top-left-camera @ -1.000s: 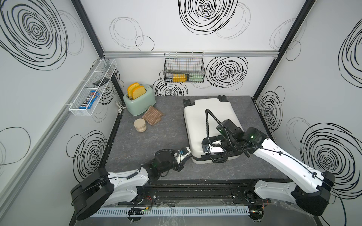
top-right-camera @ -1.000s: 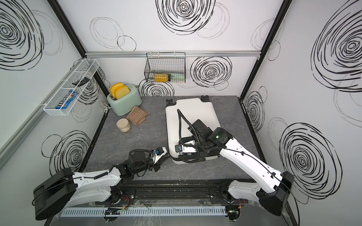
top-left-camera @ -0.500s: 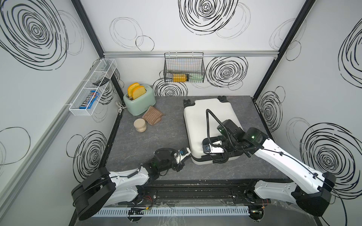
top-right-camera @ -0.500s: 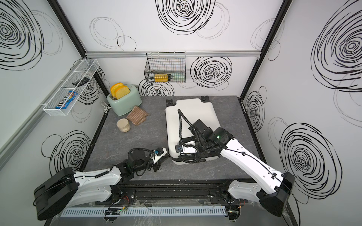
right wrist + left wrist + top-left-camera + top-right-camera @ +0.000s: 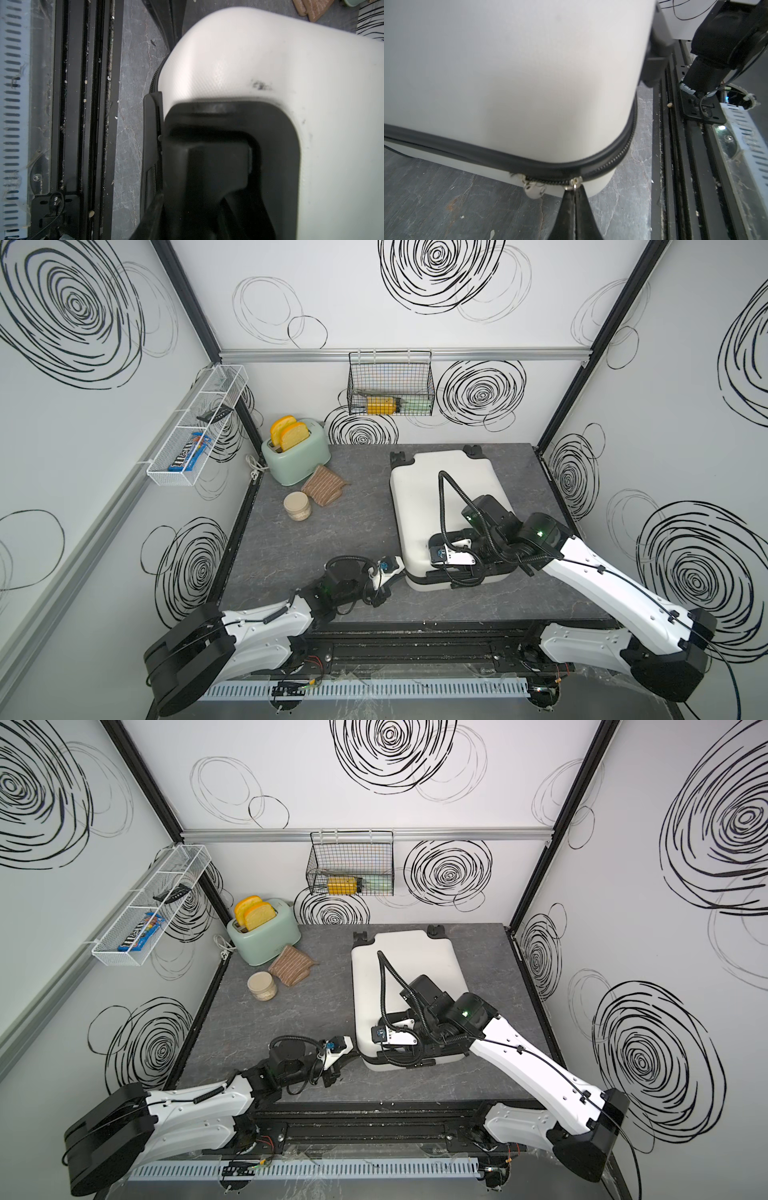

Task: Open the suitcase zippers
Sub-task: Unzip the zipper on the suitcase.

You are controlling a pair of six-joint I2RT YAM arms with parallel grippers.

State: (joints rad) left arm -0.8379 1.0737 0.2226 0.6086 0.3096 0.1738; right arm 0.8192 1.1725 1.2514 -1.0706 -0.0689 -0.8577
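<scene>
Suitcase (image 5: 444,497) flat on right half of grey desk (image 5: 332,531), wheels toward back wall, near corner just beside front edge. Shell closed; black zippers (image 5: 610,164) along seam, toothed run round corner sharp in left wrist view only. Left claw (image 5: 574,193) pinched tight on silver zipper pull (image 5: 574,182) at that corner; tab itself hidden between fingers (image 5: 564,207). Second pull (image 5: 532,190) just beside, blurred. Right claw (image 5: 451,568) down over front edge of case; tips covered by own arm and cable in both top views. Right wrist view mostly black shapes against white shell: cannot separate claw from case fittings, cannot tell wide or narrow, nor whether anything held. Front right part of lid covered by right arm. Writing: "m&m's" on packet (image 5: 189,454) in white wire shelf (image 5: 220,383) on left wall. Yellow item (image 5: 380,405) in black wire basket (image 5: 390,373) on back wall: label too small to read.
</scene>
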